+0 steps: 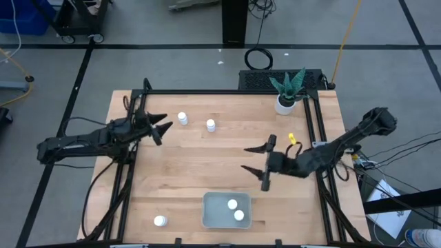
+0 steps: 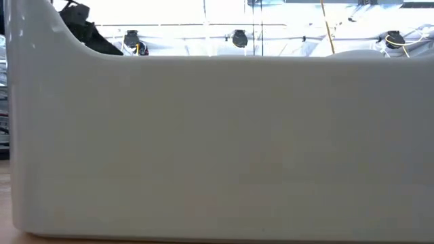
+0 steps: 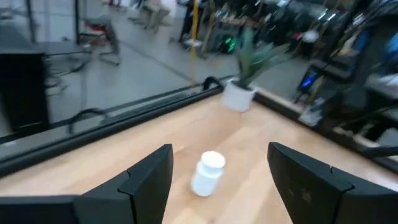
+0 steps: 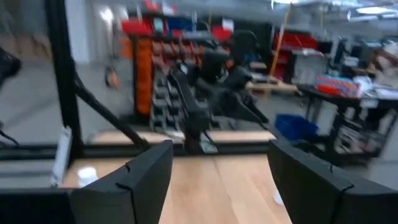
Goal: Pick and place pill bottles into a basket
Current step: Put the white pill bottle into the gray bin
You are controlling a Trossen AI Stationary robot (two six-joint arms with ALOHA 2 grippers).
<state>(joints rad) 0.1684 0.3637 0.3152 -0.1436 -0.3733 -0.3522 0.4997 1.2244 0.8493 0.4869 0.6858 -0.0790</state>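
In the high view, two white pill bottles stand upright on the far left of the table, one point(image 1: 182, 118) beside the other point(image 1: 211, 125). A third bottle point(image 1: 160, 221) is near the front edge. Two more bottles point(image 1: 232, 204) point(image 1: 239, 215) are inside the pale basket point(image 1: 210, 219) at the front middle. My left gripper point(image 1: 167, 122) is open just left of the nearest far bottle. The other far bottle shows ahead between the fingers in the left wrist view point(image 3: 208, 173), untouched. My right gripper point(image 1: 244, 158) is open and empty above the table's middle, pointing left.
A white pot with a green plant point(image 1: 286, 102) stands at the far right of the table. It also shows in the left wrist view point(image 3: 239, 96). The basket's wall point(image 2: 217, 149) fills the low view. Bare wood lies between the far bottles and the basket.
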